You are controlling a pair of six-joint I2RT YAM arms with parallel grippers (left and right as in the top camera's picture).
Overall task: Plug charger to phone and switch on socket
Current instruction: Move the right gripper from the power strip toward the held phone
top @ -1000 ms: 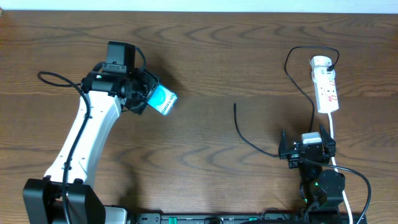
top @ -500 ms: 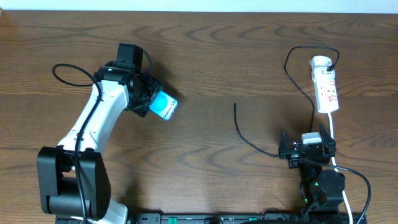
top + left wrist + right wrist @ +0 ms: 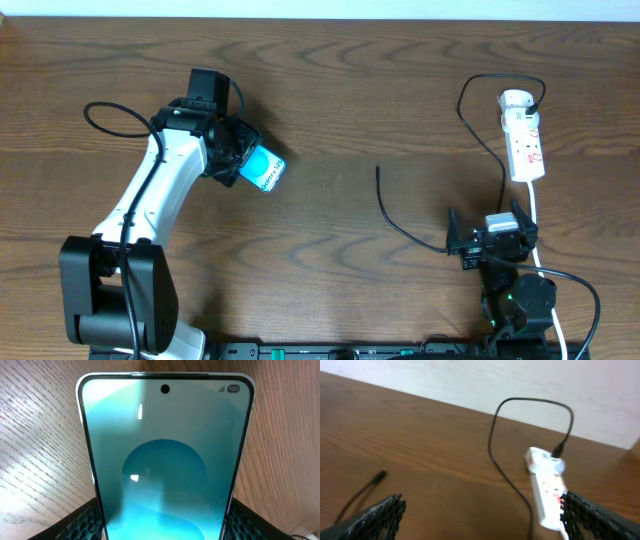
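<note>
The phone (image 3: 264, 169), its screen turquoise, is held just above the wood at the left with my left gripper (image 3: 243, 160) shut on its edges. The left wrist view is filled by the phone (image 3: 165, 450), a dark finger (image 3: 82, 520) pressed against each long side. The charger's thin black cable (image 3: 400, 230) lies mid-table with its free tip (image 3: 378, 169) pointing away. Its plug (image 3: 536, 106) sits in the white socket (image 3: 524, 140) at the far right. My right gripper (image 3: 490, 238) stands open near the table's front, the cable running under it. The right wrist view shows the tip (image 3: 381, 475), the socket (image 3: 546, 490) and my right gripper (image 3: 482, 517), nothing between its fingers.
A thick white cord (image 3: 536, 215) runs from the socket towards the front edge beside the right arm. The left arm's white links (image 3: 150, 205) stretch across the left side of the table. A pale wall (image 3: 520, 380) rises behind the table's far edge.
The left arm has moved down a little, carrying the phone with it, then held still. The right arm, cable and socket have not moved.
</note>
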